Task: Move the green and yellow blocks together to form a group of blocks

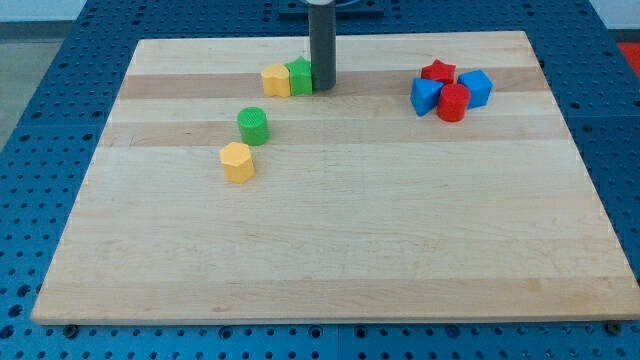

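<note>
My tip (323,85) stands on the board near the view's top, touching or just beside the right side of a green block (300,76), whose shape is partly hidden by the rod. A yellow block (276,80) sits against that green block's left side. Lower and to the left, a green cylinder (253,126) stands alone. A yellow hexagonal block (238,161) lies just below and left of it, close but apart.
The wooden board (330,250) lies on a blue perforated table. At the view's top right is a cluster: a red star block (438,71), a blue block (475,87), a blue block (427,95) and a red cylinder (453,102).
</note>
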### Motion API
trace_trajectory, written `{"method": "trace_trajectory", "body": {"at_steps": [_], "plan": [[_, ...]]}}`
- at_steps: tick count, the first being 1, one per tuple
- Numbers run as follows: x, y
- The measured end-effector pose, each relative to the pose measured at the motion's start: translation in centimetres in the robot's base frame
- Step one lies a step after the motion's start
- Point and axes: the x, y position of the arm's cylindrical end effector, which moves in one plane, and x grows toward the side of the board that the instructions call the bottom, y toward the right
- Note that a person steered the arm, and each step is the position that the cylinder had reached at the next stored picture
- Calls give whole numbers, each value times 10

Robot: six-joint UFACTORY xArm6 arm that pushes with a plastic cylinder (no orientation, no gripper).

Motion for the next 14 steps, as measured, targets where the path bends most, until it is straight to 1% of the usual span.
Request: {"method": "trace_trajectory", "body": {"at_steps": [1,2,3,4,5,6,9,10,12,13,14], "plan": [[22,1],[99,-2],[196,-42],[226,-112],[196,-124],[168,-95],[81,-90],[65,-84],[54,-34],[30,19],[-16,34]]}}
